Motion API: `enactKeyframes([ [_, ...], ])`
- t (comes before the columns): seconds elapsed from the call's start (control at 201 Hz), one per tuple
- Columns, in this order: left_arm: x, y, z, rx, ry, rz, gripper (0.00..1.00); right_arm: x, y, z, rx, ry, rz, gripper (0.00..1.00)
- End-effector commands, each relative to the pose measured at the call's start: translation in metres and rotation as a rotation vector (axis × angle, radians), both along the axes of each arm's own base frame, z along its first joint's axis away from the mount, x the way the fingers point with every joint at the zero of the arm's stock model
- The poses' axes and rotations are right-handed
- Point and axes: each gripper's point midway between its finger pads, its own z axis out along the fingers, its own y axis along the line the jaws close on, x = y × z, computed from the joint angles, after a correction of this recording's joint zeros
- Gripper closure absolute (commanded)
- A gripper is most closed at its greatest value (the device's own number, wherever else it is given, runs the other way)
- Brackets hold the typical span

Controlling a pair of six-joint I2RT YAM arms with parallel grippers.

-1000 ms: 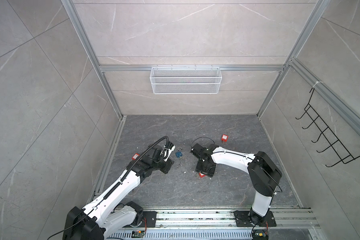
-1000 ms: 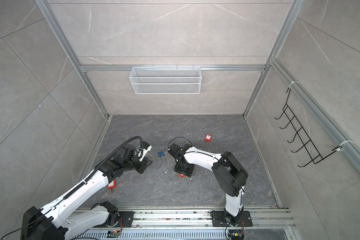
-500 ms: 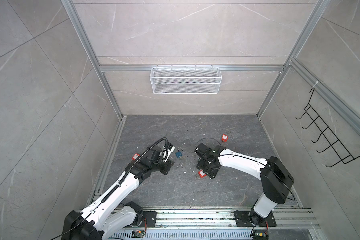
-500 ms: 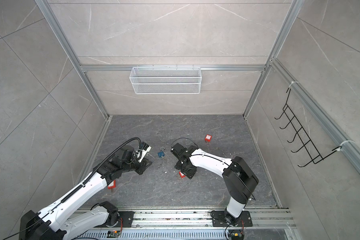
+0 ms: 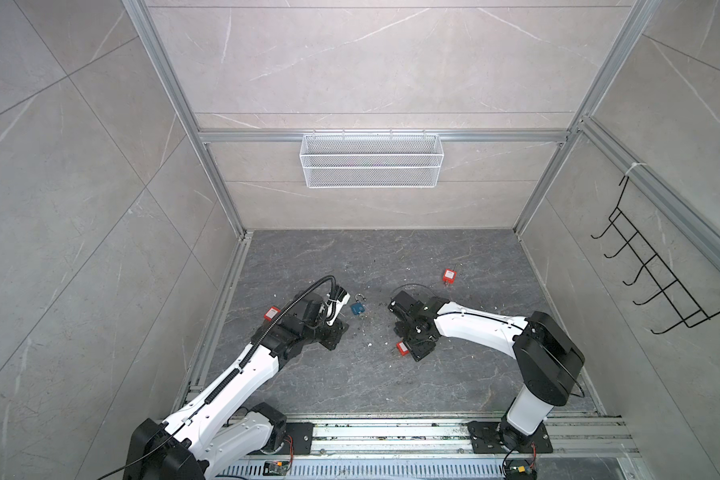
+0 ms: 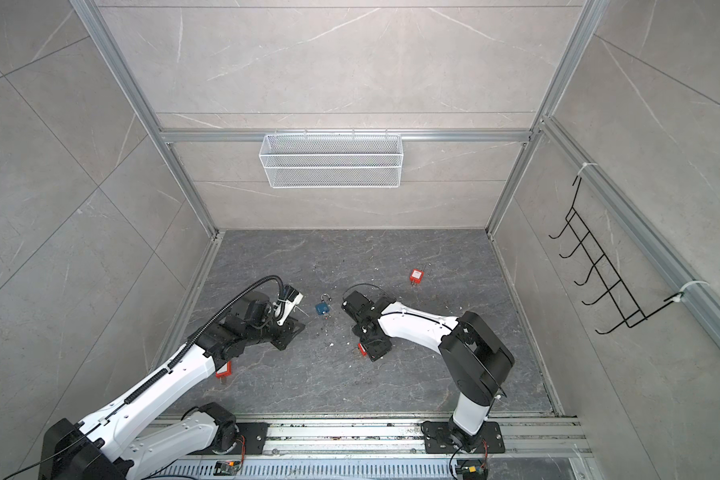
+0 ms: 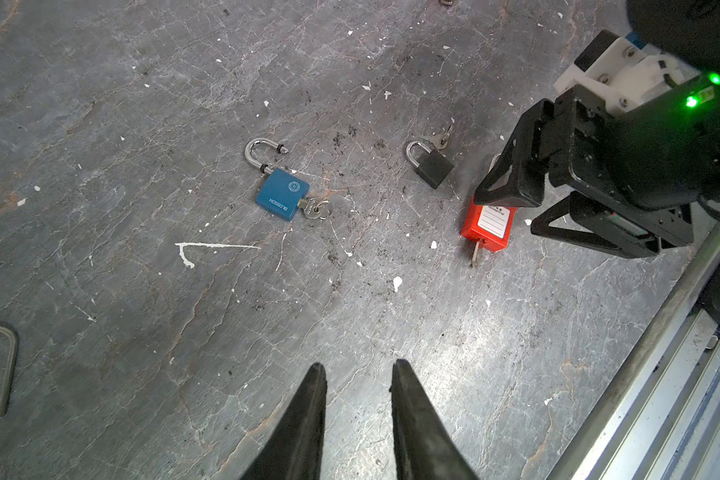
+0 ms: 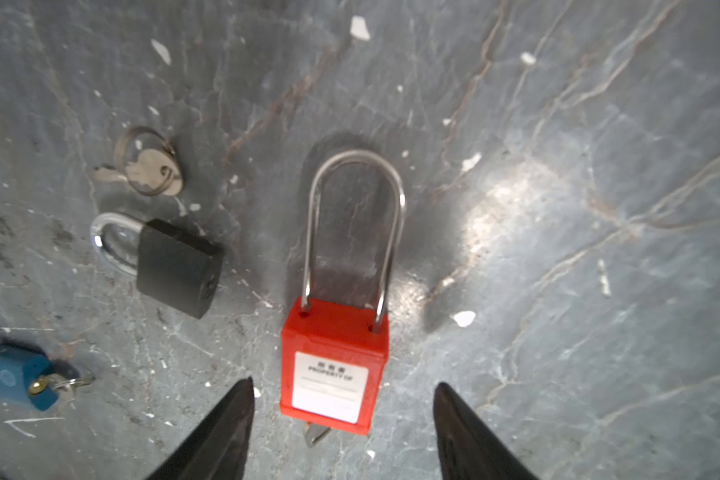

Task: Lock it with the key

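Observation:
A red padlock (image 8: 333,365) lies flat on the dark floor with both shackle legs seated in its body. A key (image 8: 314,434) sticks out of its base. My right gripper (image 8: 344,386) is open and low over it, one finger on each side of the body, touching neither. Both top views show this padlock (image 5: 400,347) (image 6: 361,348) beside the right gripper (image 5: 416,345). My left gripper (image 7: 358,365) hovers apart, a narrow empty gap between its fingers. It points toward a blue padlock (image 7: 282,194) that has its shackle swung open and a key (image 7: 316,208) inserted.
A small black padlock (image 8: 175,266) lies next to the red one, its loose key (image 8: 150,172) on a ring beside it. Three more red padlocks (image 5: 449,275) (image 5: 271,313) lie farther off. A wire basket (image 5: 371,160) hangs on the back wall, a hook rack (image 5: 661,282) on the right wall.
The right arm's elbow has swung to the right, and its jaws now stand wider around the red padlock. The left arm has not moved.

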Motion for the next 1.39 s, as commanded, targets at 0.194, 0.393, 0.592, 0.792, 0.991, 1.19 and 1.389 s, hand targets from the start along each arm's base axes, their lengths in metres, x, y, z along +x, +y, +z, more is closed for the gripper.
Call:
enactKeyframes([
  [0.194, 0.001, -0.007, 0.001, -0.035, 0.005, -0.007, 0.7, 0.005, 0.011, -0.013, -0.005, 0.02, -0.003, 0.33],
  [0.393, 0.0, -0.004, -0.002, -0.023, 0.007, -0.005, 0.7, -0.002, 0.004, -0.02, -0.042, 0.042, 0.077, 0.39],
  [0.592, 0.0, -0.005, -0.002, -0.024, 0.012, -0.004, 0.7, -0.004, -0.002, -0.015, -0.086, 0.062, 0.189, 0.43],
  [0.792, 0.0, -0.005, -0.002, -0.023, 0.009, -0.005, 0.7, -0.004, -0.005, -0.011, -0.11, 0.066, 0.289, 0.49],
  [0.991, 0.0, -0.005, -0.001, -0.024, 0.01, -0.008, 0.7, -0.006, -0.008, -0.008, -0.112, 0.064, 0.365, 0.52],
  [1.19, -0.001, -0.005, -0.002, -0.026, 0.011, -0.009, 0.7, -0.009, -0.004, -0.007, -0.099, 0.096, 0.55, 0.52],
  [1.389, -0.001, -0.005, -0.001, -0.032, 0.013, -0.004, 0.7, -0.011, -0.002, -0.009, -0.085, 0.097, 0.641, 0.52],
])
